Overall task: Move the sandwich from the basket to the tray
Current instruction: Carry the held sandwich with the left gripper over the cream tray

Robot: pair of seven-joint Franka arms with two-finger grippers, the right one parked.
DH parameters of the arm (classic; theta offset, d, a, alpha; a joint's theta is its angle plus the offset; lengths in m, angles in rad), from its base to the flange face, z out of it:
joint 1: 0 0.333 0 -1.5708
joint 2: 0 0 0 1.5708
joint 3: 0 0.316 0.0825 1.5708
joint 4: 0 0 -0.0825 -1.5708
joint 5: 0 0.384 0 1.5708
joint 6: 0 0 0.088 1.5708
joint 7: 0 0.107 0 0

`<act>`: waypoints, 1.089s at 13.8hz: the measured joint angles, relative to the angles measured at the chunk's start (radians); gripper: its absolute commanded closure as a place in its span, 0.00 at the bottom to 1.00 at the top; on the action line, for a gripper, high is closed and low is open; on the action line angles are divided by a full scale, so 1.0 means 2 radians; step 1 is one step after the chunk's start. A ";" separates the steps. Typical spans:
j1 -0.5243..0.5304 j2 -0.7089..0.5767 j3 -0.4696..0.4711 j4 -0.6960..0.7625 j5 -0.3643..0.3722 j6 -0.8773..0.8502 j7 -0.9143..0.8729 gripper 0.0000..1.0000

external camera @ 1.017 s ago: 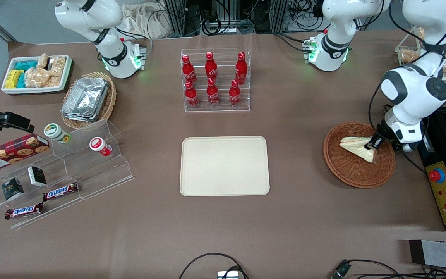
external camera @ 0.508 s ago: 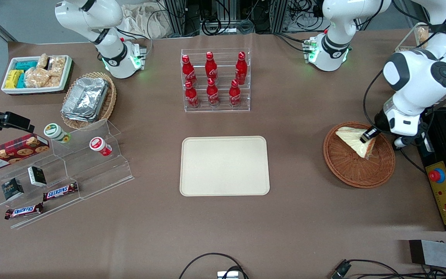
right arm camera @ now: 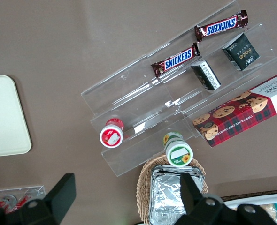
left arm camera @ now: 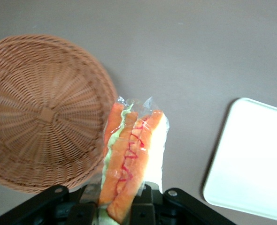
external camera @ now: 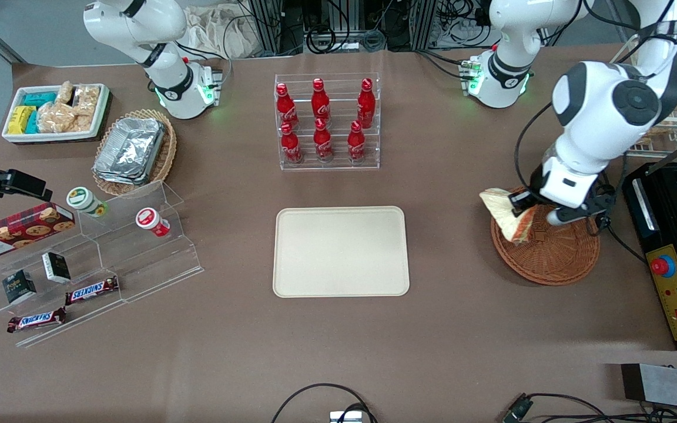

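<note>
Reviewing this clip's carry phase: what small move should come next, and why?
Probably carry sideways toward the tray. The gripper is shut on the sandwich, lifted over the basket rim, and the tray lies toward the parked arm's end with bare table between.

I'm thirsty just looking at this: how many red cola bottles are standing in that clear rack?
6 red bottles: three in the rack's row nearer the front camera, three in the higher row above them. None looks hidden.

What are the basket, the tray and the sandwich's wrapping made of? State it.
Basket: woven wicker, matte reddish-brown, visible weave. Tray: probably plastic, smooth cream, moulded low rim. Sandwich, held in the gripper over the basket's edge: clear glossy film, likely plastic, with crinkles.
</note>
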 measured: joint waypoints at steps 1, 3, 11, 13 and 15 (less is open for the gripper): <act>0.000 0.007 -0.010 0.007 0.007 0.000 0.000 0.92; -0.001 0.022 -0.027 0.023 0.013 0.000 0.000 0.92; -0.037 0.118 -0.100 0.103 0.121 0.000 -0.120 0.91; -0.062 0.147 -0.101 0.122 0.153 0.000 -0.157 0.90; -0.084 0.173 -0.101 0.137 0.182 0.000 -0.189 0.88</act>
